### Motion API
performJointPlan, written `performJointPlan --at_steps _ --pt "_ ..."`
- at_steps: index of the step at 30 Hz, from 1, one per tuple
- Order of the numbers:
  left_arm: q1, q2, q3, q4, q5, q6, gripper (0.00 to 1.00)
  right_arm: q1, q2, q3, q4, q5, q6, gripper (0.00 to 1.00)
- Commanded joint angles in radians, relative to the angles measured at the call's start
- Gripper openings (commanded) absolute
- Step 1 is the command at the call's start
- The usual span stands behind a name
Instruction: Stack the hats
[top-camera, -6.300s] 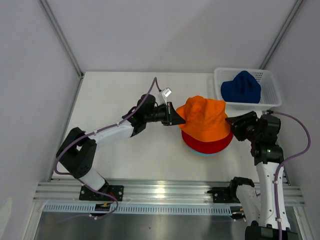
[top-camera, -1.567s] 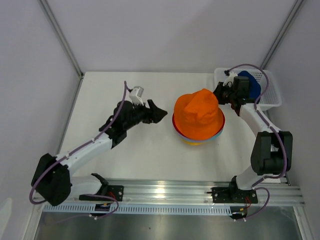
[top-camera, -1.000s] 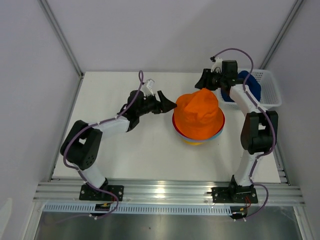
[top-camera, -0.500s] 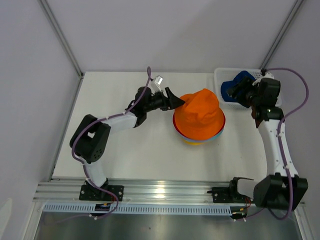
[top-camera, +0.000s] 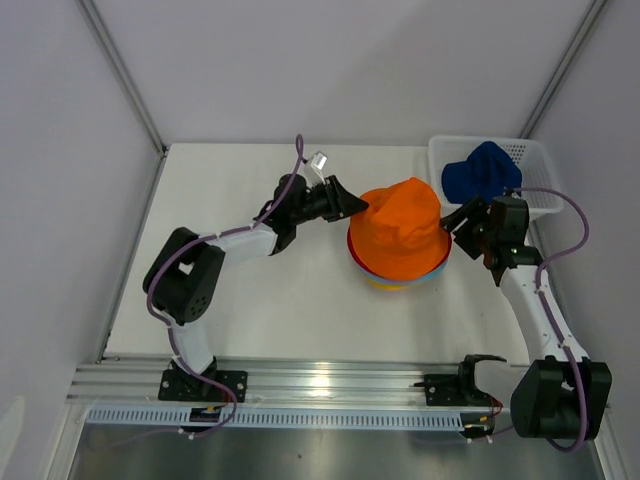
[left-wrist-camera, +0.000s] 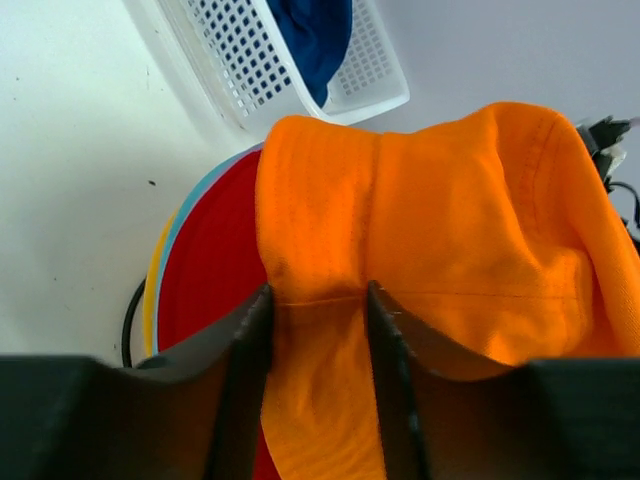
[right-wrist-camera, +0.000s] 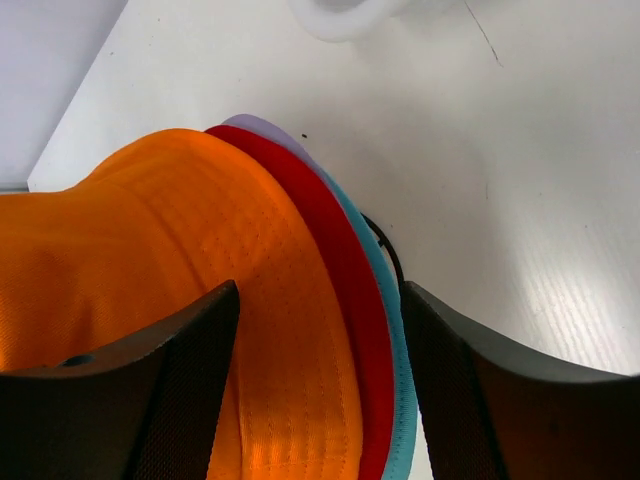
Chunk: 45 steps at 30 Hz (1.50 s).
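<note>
Top external view, judging progress: looks nearly done, with orange hat capping red hat, teal hat, lavender hat and yellow hat mid-desk. Is still closing narrow left tool around a fold of orange crown; keeps right tool wide, straddling the brims, gripping nothing. Leaves dark blue hat lying in white basket, not yet stacked.

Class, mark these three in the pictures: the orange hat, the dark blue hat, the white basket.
orange hat (top-camera: 400, 228), top external view, its crown.
dark blue hat (top-camera: 482, 172), top external view, its crown.
white basket (top-camera: 530, 155), top external view, bare mesh beside the hat.
</note>
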Motion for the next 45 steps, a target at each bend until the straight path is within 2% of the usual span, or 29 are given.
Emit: performJointPlan --at_steps 1,2,4,5,6,7,8,11,12,16,18,22,27,34,41,45 --pt "-0.025 0.02 0.024 0.004 -0.013 -0.015 0.4 0.027 0.009 -0.036 0.078 0.047 0.067 0.69" --pt "-0.027 0.018 0.024 0.0 -0.022 -0.017 0.31 0.027 0.019 -0.04 0.078 0.055 0.073 0.69" --pt "-0.031 0.015 0.01 -0.005 -0.039 -0.027 0.22 0.057 0.028 -0.039 0.075 0.066 0.076 0.68" --pt "-0.033 0.014 0.005 -0.005 -0.039 -0.03 0.1 0.068 0.031 -0.042 0.078 0.067 0.078 0.68" --pt "-0.034 0.014 0.002 -0.008 -0.051 -0.033 0.03 0.073 0.031 -0.045 0.081 0.076 0.082 0.66" --pt "-0.036 0.012 0.002 -0.037 -0.059 -0.032 0.01 0.077 0.029 -0.048 0.086 0.079 0.085 0.62" --pt "-0.039 0.011 0.008 -0.066 -0.068 -0.032 0.01 0.079 0.026 -0.057 0.09 0.086 0.089 0.61" --pt "-0.048 -0.008 0.005 -0.189 -0.117 -0.021 0.01 0.084 0.02 -0.067 0.104 0.098 0.101 0.47" --pt "-0.051 -0.015 -0.002 -0.206 -0.142 -0.018 0.01 0.084 0.02 -0.073 0.106 0.104 0.101 0.35" --pt "-0.07 -0.058 -0.083 -0.252 -0.188 -0.015 0.01 0.087 0.023 -0.097 0.115 0.13 0.11 0.08" --pt "-0.085 -0.069 -0.12 -0.264 -0.194 -0.017 0.01 0.088 0.029 -0.111 0.136 0.126 0.107 0.0" --pt "-0.131 -0.054 -0.154 -0.282 -0.208 -0.011 0.01 0.1 0.06 -0.139 0.165 0.132 0.098 0.0" --pt "-0.137 -0.02 -0.22 -0.269 -0.205 -0.044 0.01 0.116 0.089 -0.159 0.184 0.164 0.069 0.0" --pt "-0.139 -0.045 -0.311 -0.28 -0.234 -0.006 0.02 0.119 0.106 -0.169 0.21 0.221 0.036 0.0" --pt "-0.143 0.027 -0.318 -0.233 -0.21 -0.003 0.02 0.119 0.122 -0.177 0.222 0.237 0.02 0.0" --pt "-0.178 0.049 -0.242 -0.345 -0.24 0.049 0.06 0.117 0.125 -0.169 0.218 0.254 0.004 0.0"
